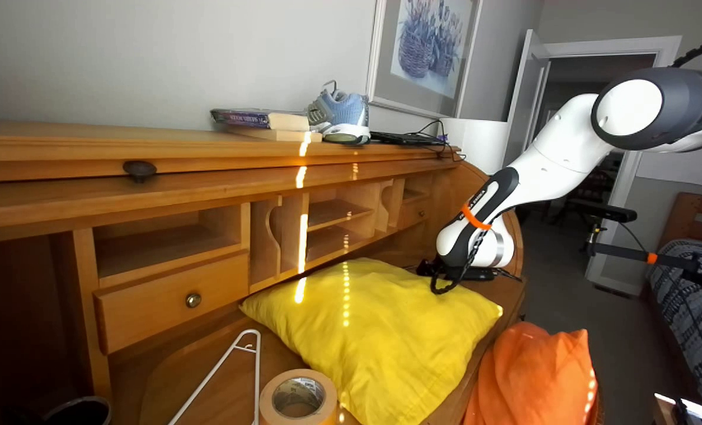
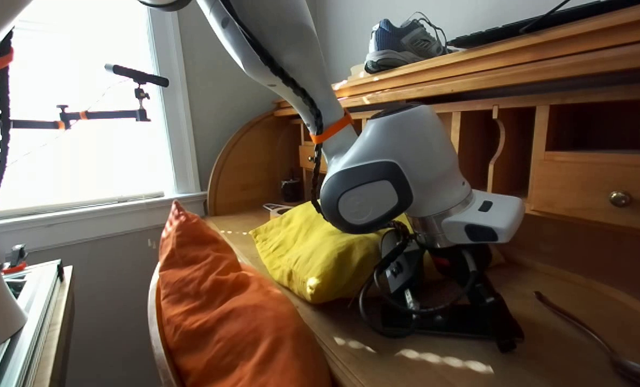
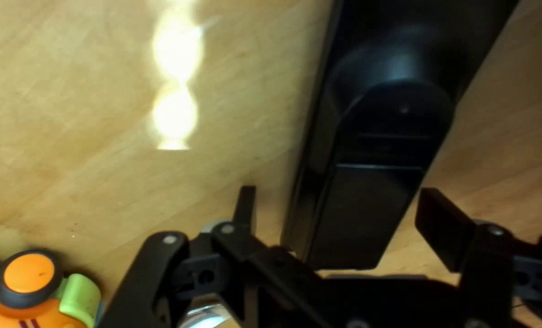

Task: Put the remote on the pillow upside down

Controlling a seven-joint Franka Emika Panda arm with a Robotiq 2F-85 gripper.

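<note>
The remote [image 3: 366, 205], a black bar, lies on the wooden desk and runs from the top of the wrist view down between the fingers of my gripper [image 3: 339, 205]. A rounded hump and a flat panel show on its upper surface. The jaws stand apart, one on each side of its near end, with bare wood visible on both sides, so nothing is gripped. In an exterior view the remote [image 2: 438, 321] shows as a dark bar low under the wrist. The yellow pillow [image 1: 380, 330] rests on the desk beside the arm; the arm hides part of the pillow [image 2: 320, 255] in an exterior view.
An orange cloth bundle [image 1: 534, 372] sits by the desk's edge. A tape roll [image 1: 298, 398] and a white hanger [image 1: 253, 366] lie past the pillow. A colourful toy [image 3: 29, 287] and a spoon-like utensil [image 2: 583, 325] are on the desk. Cubbyholes [image 1: 168, 236] line its back.
</note>
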